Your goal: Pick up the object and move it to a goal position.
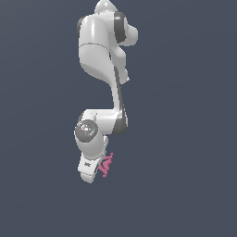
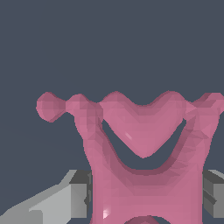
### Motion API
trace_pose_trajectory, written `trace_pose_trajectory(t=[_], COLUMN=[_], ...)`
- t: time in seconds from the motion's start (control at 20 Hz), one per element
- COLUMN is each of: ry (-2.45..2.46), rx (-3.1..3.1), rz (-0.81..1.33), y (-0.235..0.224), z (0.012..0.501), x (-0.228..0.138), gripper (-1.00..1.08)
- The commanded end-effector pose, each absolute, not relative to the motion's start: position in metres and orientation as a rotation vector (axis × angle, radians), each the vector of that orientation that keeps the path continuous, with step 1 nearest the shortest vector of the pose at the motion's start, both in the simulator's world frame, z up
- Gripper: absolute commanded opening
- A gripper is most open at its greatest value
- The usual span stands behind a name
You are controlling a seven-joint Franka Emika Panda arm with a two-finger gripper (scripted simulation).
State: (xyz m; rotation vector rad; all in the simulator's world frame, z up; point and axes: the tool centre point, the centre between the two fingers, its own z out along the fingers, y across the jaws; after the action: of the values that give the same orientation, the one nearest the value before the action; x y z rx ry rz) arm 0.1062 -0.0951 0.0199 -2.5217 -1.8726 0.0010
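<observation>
In the exterior view, the white, jointed Panda arm (image 1: 104,69) reaches down the middle of the frame over a plain dark grey-blue ground (image 1: 185,139), and its white gripper (image 1: 99,169) sits at the lower end. The small pink, flat, star-like object with knobby tips (image 1: 107,165) shows just at the gripper's edge, toward the exterior view's right, touching the hand and partly covered by it. No goal marker can be seen in this view, and whether the object rests on the ground or is lifted clear cannot be told from here. In the wrist view, the pink object (image 2: 144,175) fills most of the frame, its curved limbs and rounded tips spreading outward, with a grey finger pad (image 2: 78,197) on one flank and a second pad on the opposite flank. The jaws stand closed against the object's body, one pad on each side, so the gripper appears to be gripping the piece. The step in hand is judged to be carrying the grasped piece toward the goal. To do it well, the grip force should be held constant, since the pads bear on a narrow, curved waist that could twist or slip; wrist rotation should be slow; acceleration should be gentle; and release should wait until the object sits at the goal.
</observation>
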Motion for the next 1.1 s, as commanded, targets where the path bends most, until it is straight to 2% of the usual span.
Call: trace_pose_trajectory(t=[0.0,0.45,1.05], ry=[-1.873,-1.874,-1.875], rx=[-2.522,-2.522,-2.524], rz=[0.0,0.001,0.004], y=[-0.092,-0.071,-0.024], z=[0.024,0.051,0.111], x=[0.103,0.076,0.019], gripper=[-1.0,-1.0,-1.0])
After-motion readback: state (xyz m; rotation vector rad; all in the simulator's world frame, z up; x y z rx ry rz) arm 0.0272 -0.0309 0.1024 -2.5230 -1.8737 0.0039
